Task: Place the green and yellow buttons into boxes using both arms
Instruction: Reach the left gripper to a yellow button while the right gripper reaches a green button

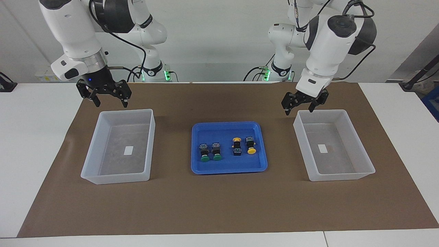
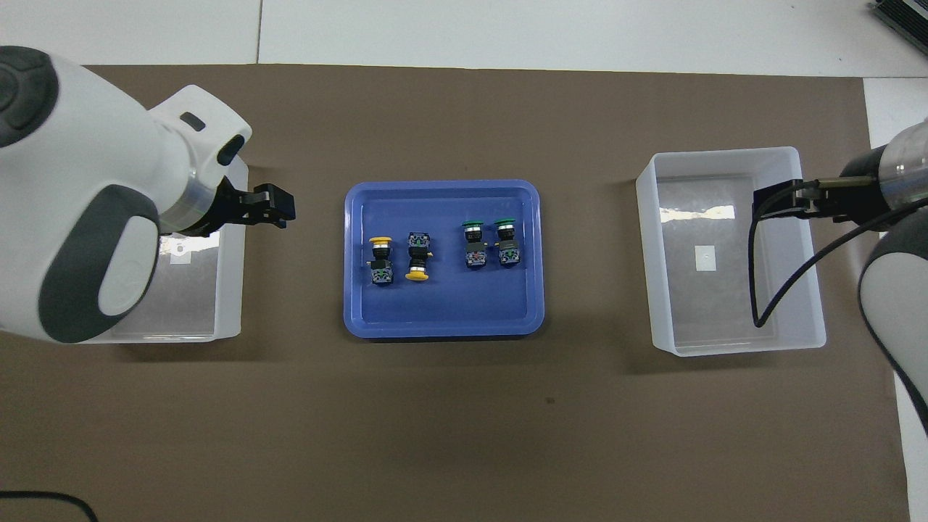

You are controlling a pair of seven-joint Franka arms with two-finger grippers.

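Note:
Two green buttons (image 1: 210,151) (image 2: 489,242) and two yellow buttons (image 1: 244,145) (image 2: 399,258) lie in a row in the blue tray (image 1: 227,168) (image 2: 442,328) at mid-table. One translucent box (image 1: 322,112) (image 2: 229,283) stands at the left arm's end, the other (image 1: 125,111) (image 2: 718,153) at the right arm's end; both hold only a white label. My left gripper (image 1: 299,108) (image 2: 274,208) is open and empty, raised over the gap between its box and the tray. My right gripper (image 1: 110,100) (image 2: 770,203) is open and empty, raised over its box.
A brown mat (image 1: 219,206) covers most of the white table and carries the tray and both boxes. A black cable (image 2: 768,290) hangs from the right arm over its box. The left arm's body hides much of its box in the overhead view.

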